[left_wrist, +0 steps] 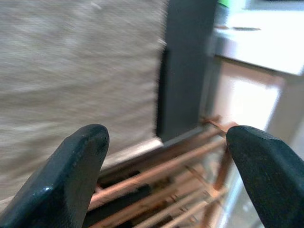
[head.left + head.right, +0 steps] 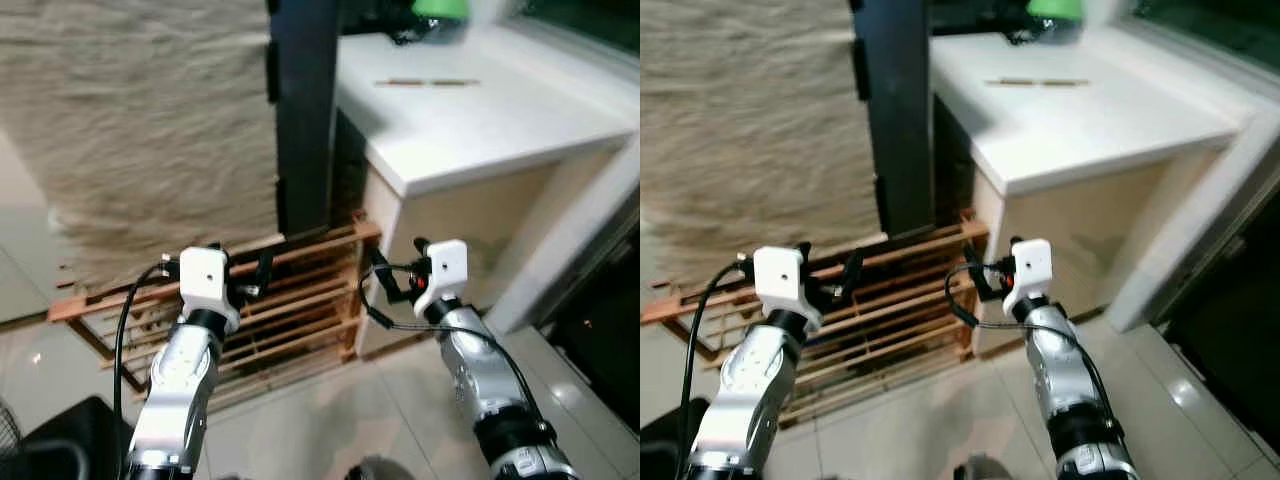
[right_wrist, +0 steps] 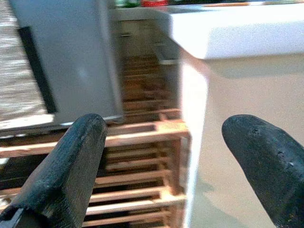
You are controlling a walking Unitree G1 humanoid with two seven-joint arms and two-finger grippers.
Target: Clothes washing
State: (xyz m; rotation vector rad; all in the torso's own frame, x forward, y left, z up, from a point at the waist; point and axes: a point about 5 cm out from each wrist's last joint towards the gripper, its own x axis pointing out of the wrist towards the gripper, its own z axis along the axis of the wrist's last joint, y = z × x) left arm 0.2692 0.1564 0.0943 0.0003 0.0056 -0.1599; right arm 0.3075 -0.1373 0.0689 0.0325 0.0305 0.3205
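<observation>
A low wooden rack with thin slats (image 2: 290, 300) stands on the pale shiny tiled floor (image 2: 340, 410). Beside it, a thick white counter top (image 2: 480, 110) holds a thin brown stick (image 2: 428, 83) and a blurry green thing (image 2: 440, 10) at its far edge.

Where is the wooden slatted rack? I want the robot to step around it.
In the eye views the wooden slatted rack stands on the floor straight ahead, just beyond both raised arms, against the dark post and left of the white counter.

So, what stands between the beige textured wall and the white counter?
In the left eye view, a dark upright post stands between the beige wall and the white counter, with the wooden slatted rack below it.
</observation>
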